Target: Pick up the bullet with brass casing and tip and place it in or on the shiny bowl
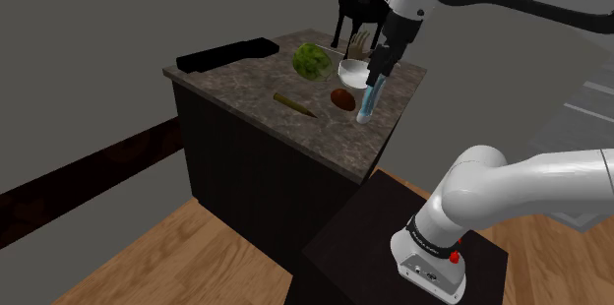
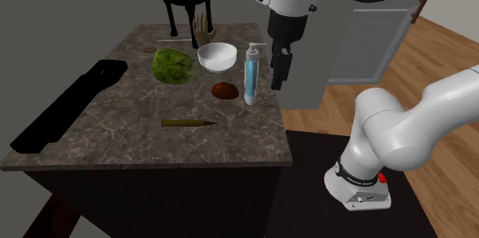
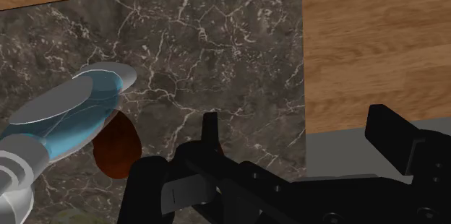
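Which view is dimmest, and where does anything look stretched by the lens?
Shoulder view: dimmest, the dark marbled counter looks murky. Second exterior view: brighter, its pale veins show plainly. Wrist view: the blue transparent pump bottle looms large and stretched beside the open black hand.

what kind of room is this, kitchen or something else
Probably a home kitchen or dining area, though that is a guess: a stone-patterned counter holds a white bowl and a leafy green vegetable, and it stands on a wood plank floor.
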### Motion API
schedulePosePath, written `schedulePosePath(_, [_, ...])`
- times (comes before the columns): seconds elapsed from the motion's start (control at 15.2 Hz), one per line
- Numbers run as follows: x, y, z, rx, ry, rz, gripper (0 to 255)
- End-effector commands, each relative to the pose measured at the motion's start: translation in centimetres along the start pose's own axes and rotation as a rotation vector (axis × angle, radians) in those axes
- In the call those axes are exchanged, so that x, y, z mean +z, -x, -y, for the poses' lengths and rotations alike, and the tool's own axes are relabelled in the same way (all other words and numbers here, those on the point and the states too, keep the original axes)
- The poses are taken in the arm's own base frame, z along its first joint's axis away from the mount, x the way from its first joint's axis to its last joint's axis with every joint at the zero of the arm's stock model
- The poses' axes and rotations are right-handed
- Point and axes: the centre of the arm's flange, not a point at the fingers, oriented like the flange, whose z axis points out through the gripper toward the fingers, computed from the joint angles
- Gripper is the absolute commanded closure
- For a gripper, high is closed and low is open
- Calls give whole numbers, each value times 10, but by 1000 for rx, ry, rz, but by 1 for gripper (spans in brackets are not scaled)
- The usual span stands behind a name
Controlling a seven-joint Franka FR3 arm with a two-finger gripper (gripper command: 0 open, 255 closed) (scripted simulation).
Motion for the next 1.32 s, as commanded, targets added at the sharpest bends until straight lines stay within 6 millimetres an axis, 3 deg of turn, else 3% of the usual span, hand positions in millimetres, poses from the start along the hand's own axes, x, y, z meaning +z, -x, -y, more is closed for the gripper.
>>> schedulePosePath(0.0, [0,0,0,0,0,0,0])
schedulePosePath(1.25, [161,-194,-16,-74,67,25,0])
